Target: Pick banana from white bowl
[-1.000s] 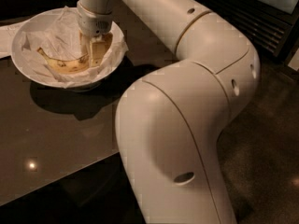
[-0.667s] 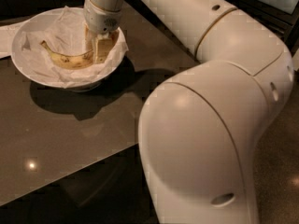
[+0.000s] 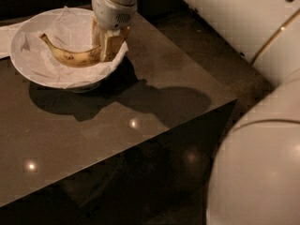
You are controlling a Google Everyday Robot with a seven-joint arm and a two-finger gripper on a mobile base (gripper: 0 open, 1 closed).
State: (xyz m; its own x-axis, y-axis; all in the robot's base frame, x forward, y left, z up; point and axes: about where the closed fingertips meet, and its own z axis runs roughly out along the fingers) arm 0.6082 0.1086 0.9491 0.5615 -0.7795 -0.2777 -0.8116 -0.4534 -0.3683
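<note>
The banana (image 3: 70, 57) is yellow with brown speckles and is held curved in the white bowl (image 3: 28, 67), its dark stem tip pointing up-left. The bowl is lined with crinkled white paper and stands at the far left of the dark table (image 3: 154, 102). My gripper (image 3: 104, 53) reaches down into the right side of the bowl. Its beige fingers (image 3: 114, 43) stand close together around the banana's right end, which is hidden between them. The banana is being lifted off the paper.
A flat white sheet (image 3: 4, 36) lies at the left edge behind the bowl. My arm's large white links (image 3: 262, 172) fill the right side and top right. The table's right edge and front corner drop to the dark floor.
The arm's big links have swung to the right and out of the middle. The gripper has moved up and to the right with the banana.
</note>
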